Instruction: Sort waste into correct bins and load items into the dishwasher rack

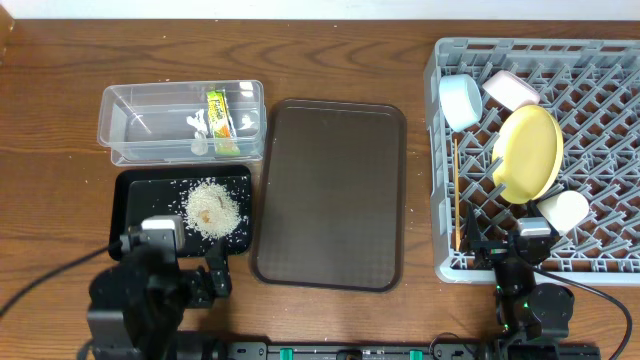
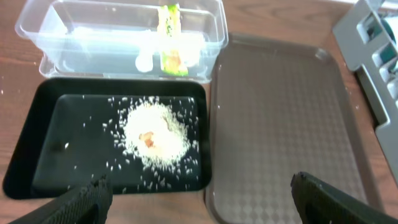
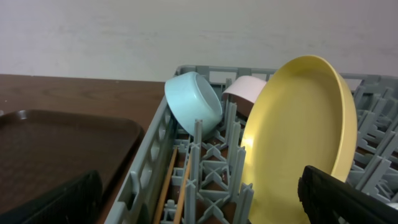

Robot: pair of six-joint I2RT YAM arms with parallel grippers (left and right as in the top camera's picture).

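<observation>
Wrapper (image 1: 219, 112), one, and two or three scraps (image 1: 197, 128) lay in the clear tub (image 1: 120, 110); one rice pile (image 1: 212, 208) sat on the black tray (image 1: 135, 200); our left gripper (image 2: 202, 202) gaped open. Rightward, the rack (image 1: 440, 150) held one blue bowl (image 1: 460, 100), one white bowl (image 1: 512, 88), one plate (image 1: 530, 152), one cup (image 1: 563, 210) and two chopsticks (image 1: 456, 190); our right gripper (image 3: 205, 202) gaped too. We judged the work unfinished, not yet ready for withdrawal.

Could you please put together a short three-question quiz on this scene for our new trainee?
1. True or false: the rice pile lies in the black tray.
2. Where is the snack wrapper? A) clear tub B) brown serving tray C) black tray
3. Fill in: the yellow plate stands on edge in the ___.

Key: 1 true; 2 A; 3 dishwasher rack.
</observation>
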